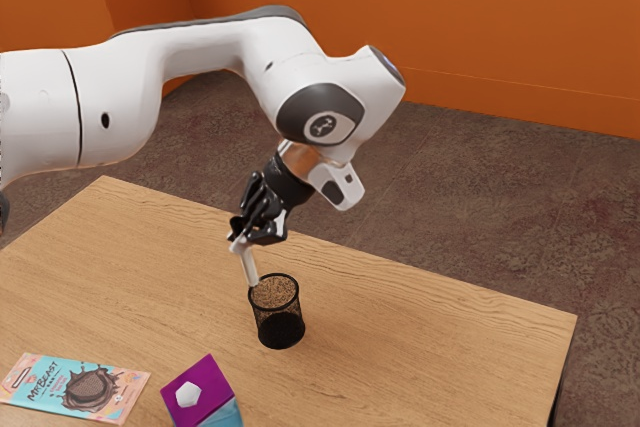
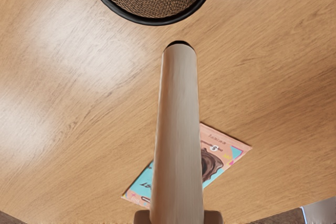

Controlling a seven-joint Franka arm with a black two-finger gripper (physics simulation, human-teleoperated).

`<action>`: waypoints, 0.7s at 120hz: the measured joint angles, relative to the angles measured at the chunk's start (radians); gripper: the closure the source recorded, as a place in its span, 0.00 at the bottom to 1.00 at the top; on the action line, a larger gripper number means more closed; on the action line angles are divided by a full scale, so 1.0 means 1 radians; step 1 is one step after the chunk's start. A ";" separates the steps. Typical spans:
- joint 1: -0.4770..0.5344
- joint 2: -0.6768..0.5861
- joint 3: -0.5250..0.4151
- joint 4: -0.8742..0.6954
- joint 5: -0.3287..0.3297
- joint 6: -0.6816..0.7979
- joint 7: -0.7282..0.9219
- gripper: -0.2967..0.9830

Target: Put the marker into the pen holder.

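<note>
one marker [image 1: 249,266] | pinched in tool [image 1: 243,237] | lower end near pen holder [image 1: 280,329]

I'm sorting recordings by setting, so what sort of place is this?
Probably a simulated home or office room: a wooden table holds a mesh pen holder and a wrapped bar, with orange walls and a dark patterned floor beyond.

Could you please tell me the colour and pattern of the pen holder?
The pen holder is black with fine mesh, best seen in the exterior view.
</note>
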 joint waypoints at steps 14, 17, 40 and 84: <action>0.011 0.024 0.000 0.031 0.000 0.004 0.001 0.84; 0.015 0.033 0.000 0.043 0.000 0.008 0.002 0.84; 0.029 0.086 0.000 0.071 -0.005 0.030 0.004 0.84; 0.030 0.154 0.000 0.064 -0.025 0.051 -0.001 0.76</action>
